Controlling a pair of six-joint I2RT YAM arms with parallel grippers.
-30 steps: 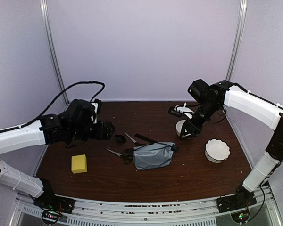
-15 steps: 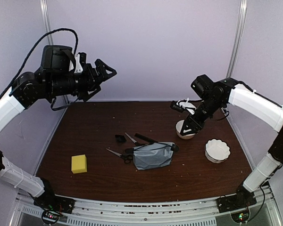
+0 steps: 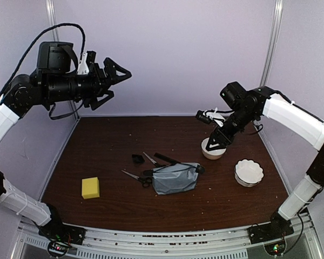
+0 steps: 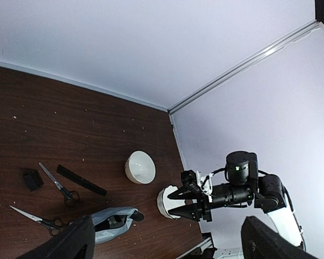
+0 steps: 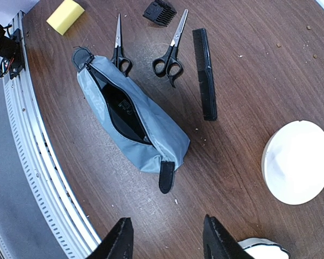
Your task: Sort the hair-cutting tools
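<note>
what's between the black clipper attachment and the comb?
One pair of scissors lies between the attachment and the comb, roughly parallel to the comb. It is clearest in the right wrist view.

The top view looks down from high behind the arm bases, far off, taking in the whole tabletop point(image 3: 113, 140); the left wrist view hangs high at ten o'clock, facing down toward two o'clock, distant; the right wrist view sits nearer, over two o'clock, facing down toward eight o'clock; all three share the grey pouch point(image 3: 175, 179) and comb point(image 3: 164, 158).
</note>
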